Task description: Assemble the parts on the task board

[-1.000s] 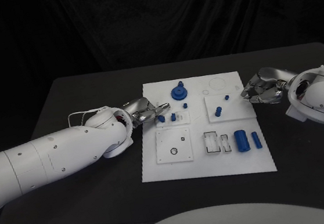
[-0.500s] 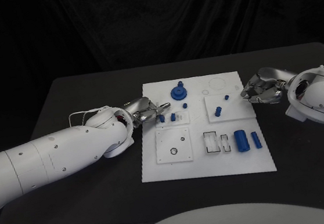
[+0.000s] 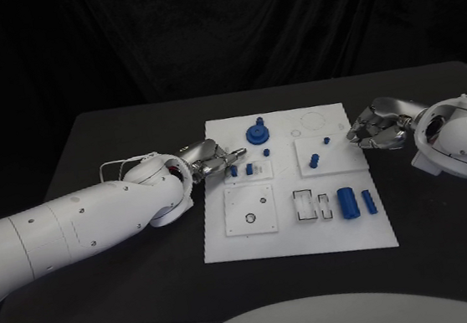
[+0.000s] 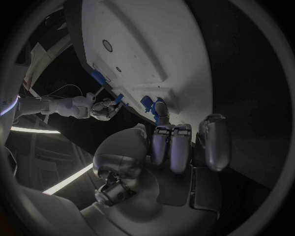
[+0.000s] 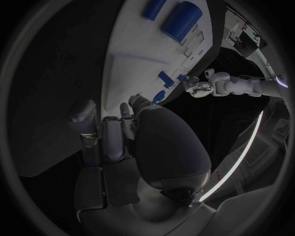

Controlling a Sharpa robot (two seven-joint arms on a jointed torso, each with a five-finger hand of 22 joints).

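Observation:
The white task board lies in the middle of the black table. A blue stacked knob stands near its far edge. Short blue pegs stand by its left side, and two blue cylinders lie at its near right. My left hand hovers at the board's left edge. Its fingertips sit right beside a blue peg, and nothing shows in its grasp. My right hand is at the board's right edge, fingers loosely bent, holding nothing.
Two more blue pegs stand in a raised square on the board's right half. A square plate with a small hole and a rectangular slot are on the near half. Bare black table surrounds the board.

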